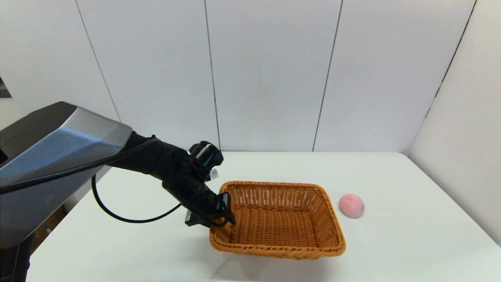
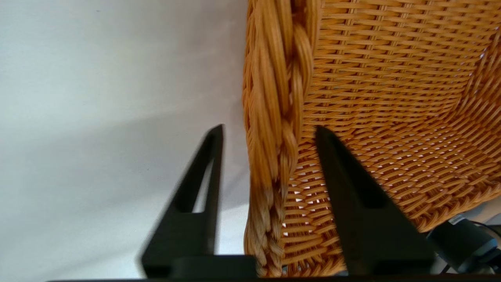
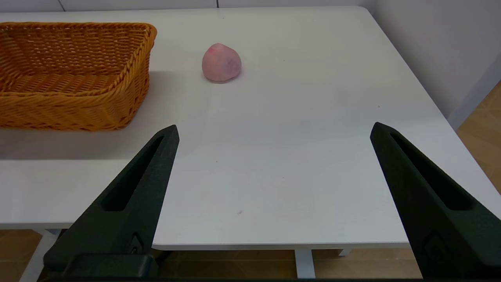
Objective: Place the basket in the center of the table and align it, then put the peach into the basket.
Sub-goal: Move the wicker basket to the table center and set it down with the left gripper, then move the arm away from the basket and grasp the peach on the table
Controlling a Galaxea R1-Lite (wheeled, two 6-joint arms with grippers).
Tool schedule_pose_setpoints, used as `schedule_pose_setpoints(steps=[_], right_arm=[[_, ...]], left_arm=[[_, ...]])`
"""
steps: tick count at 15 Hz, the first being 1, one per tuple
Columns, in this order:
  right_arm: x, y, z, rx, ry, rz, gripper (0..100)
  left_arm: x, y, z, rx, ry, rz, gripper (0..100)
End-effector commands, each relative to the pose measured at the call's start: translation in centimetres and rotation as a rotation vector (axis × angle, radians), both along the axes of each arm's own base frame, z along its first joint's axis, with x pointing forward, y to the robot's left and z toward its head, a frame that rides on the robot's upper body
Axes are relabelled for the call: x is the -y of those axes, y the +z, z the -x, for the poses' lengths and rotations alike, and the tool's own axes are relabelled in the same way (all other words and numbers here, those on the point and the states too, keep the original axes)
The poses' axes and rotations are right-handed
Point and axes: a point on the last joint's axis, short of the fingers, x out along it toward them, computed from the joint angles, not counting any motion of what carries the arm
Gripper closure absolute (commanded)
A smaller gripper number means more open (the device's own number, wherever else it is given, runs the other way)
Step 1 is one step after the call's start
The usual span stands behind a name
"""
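At the basket's point(image 1: 280, 219) left rim, the left gripper point(image 2: 270, 164) straddles the braid with fingers parted, no longer clamped, so pulling the arm away comes next; the peach point(image 1: 351, 205) waits just right, and the right gripper point(image 3: 274, 156) idles open.

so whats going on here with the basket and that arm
The left gripper straddles the braided rim at the left end of the basket, one finger outside and one inside, with small gaps on both sides, so it is not clamped. The peach sits on the table just right of the basket, untouched. The right gripper hovers open near the table's front edge.
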Motion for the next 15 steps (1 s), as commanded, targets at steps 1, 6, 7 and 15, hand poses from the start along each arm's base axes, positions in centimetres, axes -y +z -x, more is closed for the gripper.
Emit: schedule_pose_setpoints(steps=[1, 6, 7, 15], right_arm=[[0.0, 0.0, 0.0, -0.002, 0.001, 0.000, 0], [0.0, 0.0, 0.0, 0.000, 0.001, 0.000, 0], [0.0, 0.0, 0.0, 0.000, 0.001, 0.000, 0], [0.0, 0.0, 0.0, 0.000, 0.001, -0.002, 0]], left_arm=[[-0.6, 1.7, 0.2, 0.047, -0.014, 0.011, 0], [-7.9, 10.9, 2.6, 0.274, 0.046, -0.059, 0], [-9.8, 12.7, 3.5, 0.314, 0.064, -0.069, 0], [-17.8, 18.1, 18.7, 0.503, 0.260, -0.288, 0]])
